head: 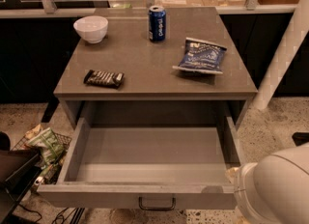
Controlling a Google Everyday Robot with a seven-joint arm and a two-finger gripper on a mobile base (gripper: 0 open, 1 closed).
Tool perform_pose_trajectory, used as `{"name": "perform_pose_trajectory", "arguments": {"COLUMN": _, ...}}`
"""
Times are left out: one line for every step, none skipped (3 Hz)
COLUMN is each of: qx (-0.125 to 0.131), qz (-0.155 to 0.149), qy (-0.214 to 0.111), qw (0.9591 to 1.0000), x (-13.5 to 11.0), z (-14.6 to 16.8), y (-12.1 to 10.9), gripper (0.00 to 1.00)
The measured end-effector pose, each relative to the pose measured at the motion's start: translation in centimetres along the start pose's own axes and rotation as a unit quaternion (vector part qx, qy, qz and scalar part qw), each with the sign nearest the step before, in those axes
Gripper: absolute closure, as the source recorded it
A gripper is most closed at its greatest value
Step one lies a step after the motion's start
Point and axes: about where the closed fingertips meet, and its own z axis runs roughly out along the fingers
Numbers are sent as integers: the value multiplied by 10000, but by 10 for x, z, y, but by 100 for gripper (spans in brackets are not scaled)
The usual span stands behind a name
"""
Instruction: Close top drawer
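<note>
The top drawer is pulled wide open below the grey cabinet top. It is a deep grey box with a bare grey inside. Its front panel runs along the bottom of the view, with a dark bar handle at centre. My white arm fills the bottom right corner. Only a small cream part of my gripper shows, at the drawer's front right corner, just outside its right wall. The rest is hidden behind the arm.
On the cabinet top stand a white bowl, a blue can, a blue chip bag and a dark snack bar. A wire basket with a green bag sits on the floor at left. A white post stands at right.
</note>
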Motion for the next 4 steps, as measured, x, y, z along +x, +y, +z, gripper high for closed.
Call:
{"name": "perform_pose_trajectory", "arguments": {"qx": -141, "qz": 235, "qy": 136, "qw": 9995, "x": 10, "z": -7, "y": 30, "gripper": 65}}
{"name": "perform_pose_trajectory", "arguments": {"qx": -349, "qz": 468, "qy": -46, "qw": 9983, "x": 20, "z": 7, "y": 53, "gripper": 88}}
{"name": "perform_pose_trajectory", "arguments": {"qx": -579, "qz": 477, "qy": -518, "qw": 9958, "x": 18, "z": 41, "y": 58, "gripper": 100}}
{"name": "perform_pose_trajectory", "arguments": {"qx": -790, "qz": 320, "qy": -924, "qw": 9921, "x": 9, "z": 77, "y": 48, "gripper": 100}}
